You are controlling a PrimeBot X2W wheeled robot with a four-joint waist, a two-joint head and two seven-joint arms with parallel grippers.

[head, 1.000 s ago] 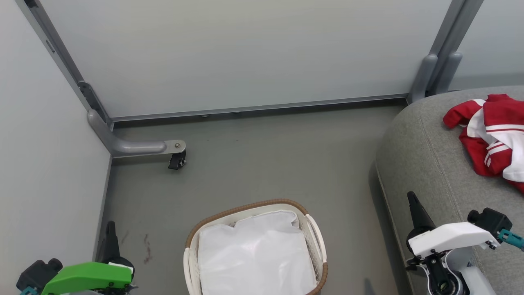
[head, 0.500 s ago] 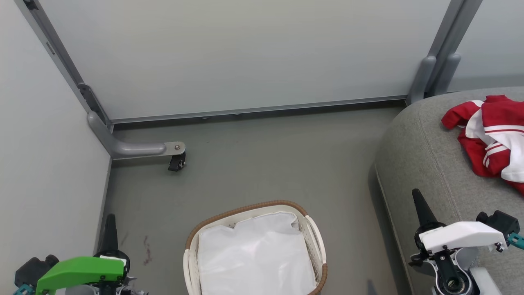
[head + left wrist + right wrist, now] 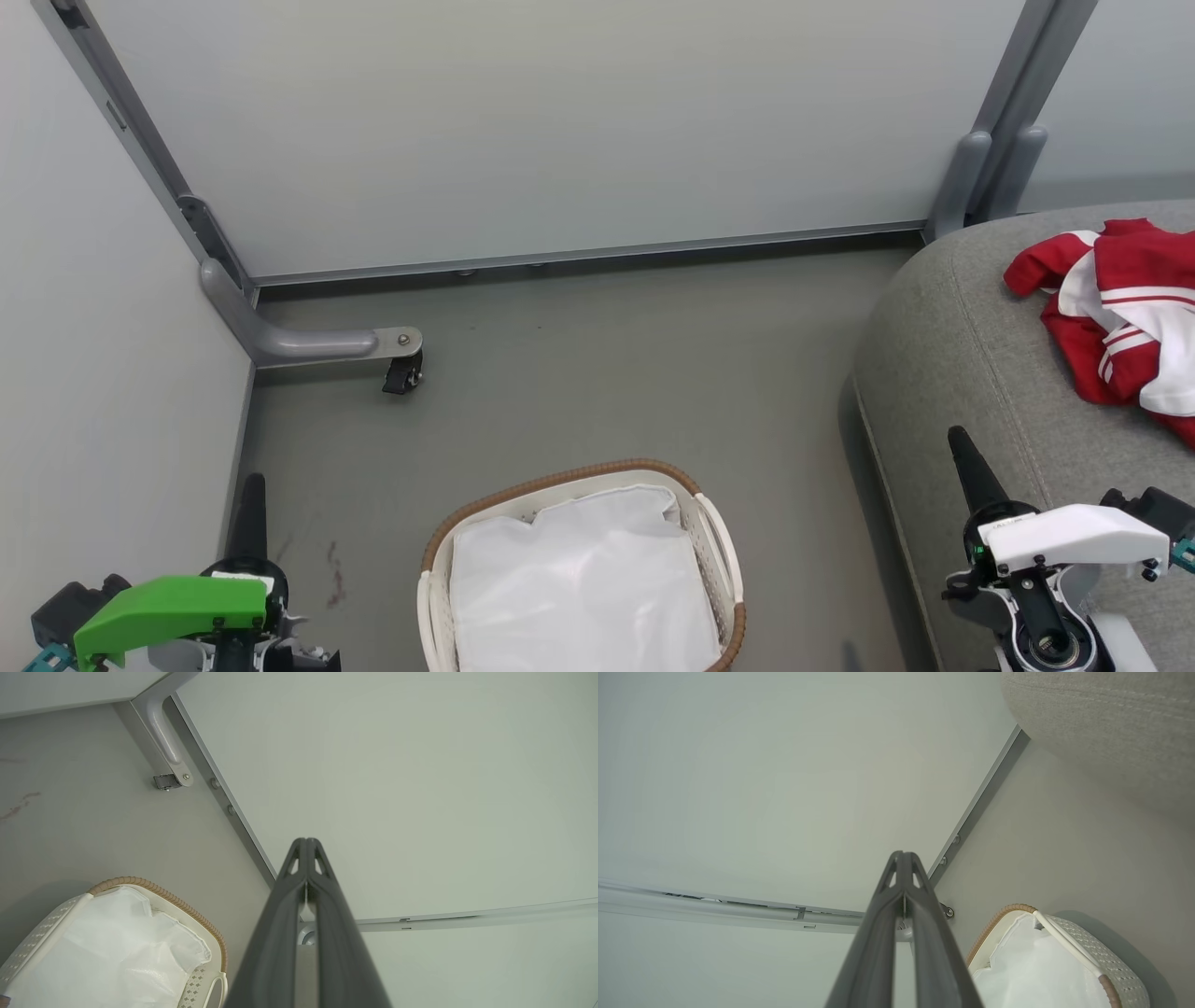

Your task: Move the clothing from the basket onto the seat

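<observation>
The red and white clothing [image 3: 1120,317] lies crumpled on the grey seat [image 3: 962,373] at the right edge of the head view. On the floor at bottom centre stands the white basket [image 3: 719,541] with its brown rim, and only its white liner shows inside. My left gripper [image 3: 252,485] is shut and holds nothing, low at the left beside the wall. Over the seat's front edge my right gripper [image 3: 957,439] is shut and holds nothing. The basket [image 3: 140,886] also lies at the lower left in the left wrist view, and the basket [image 3: 1092,956] at the lower right in the right wrist view.
Grey partition panels [image 3: 560,121] close off the back and left. A bracket foot with a black caster [image 3: 401,373] juts onto the floor at the left. Bare grey floor [image 3: 607,373] lies between basket, wall and seat. A small reddish stain [image 3: 334,560] marks the floor.
Both grippers have moved a little toward the top of the head view, the right one also shifting rightward. Basket and clothing stay where they were.
</observation>
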